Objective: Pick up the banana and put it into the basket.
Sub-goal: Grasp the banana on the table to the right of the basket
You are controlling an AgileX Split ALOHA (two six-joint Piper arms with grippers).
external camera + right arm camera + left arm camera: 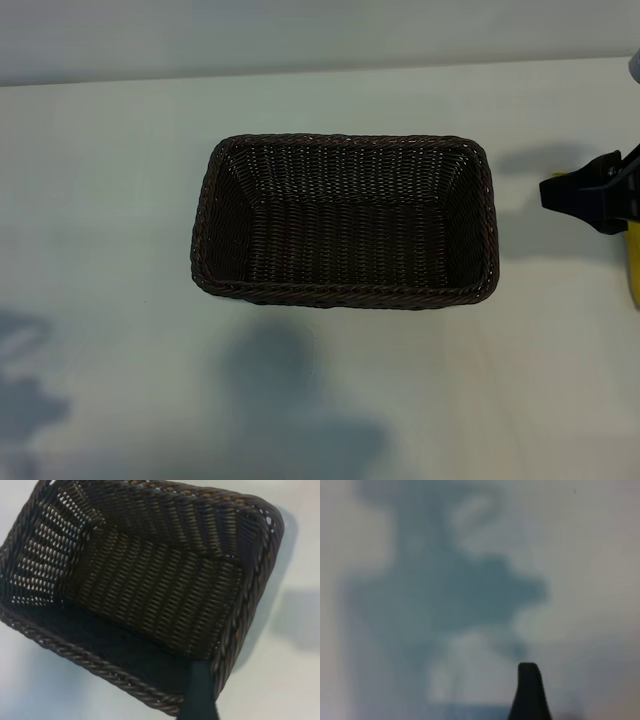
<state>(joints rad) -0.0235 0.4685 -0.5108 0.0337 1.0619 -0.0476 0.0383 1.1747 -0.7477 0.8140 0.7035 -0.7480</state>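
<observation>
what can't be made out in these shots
- Banana: exterior view, only a yellow strip at the right edge; shape cut off.
- Right gripper: the same edge cuts off its arm.
- Left gripper: left wrist view, one dark fingertip over blurred shadow.
- Basket: right wrist view, corners cropped.

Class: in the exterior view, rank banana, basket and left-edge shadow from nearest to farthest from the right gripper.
1. The banana, right edge, just below the right gripper.
2. The basket, centre.
3. The shadow, far left.
</observation>
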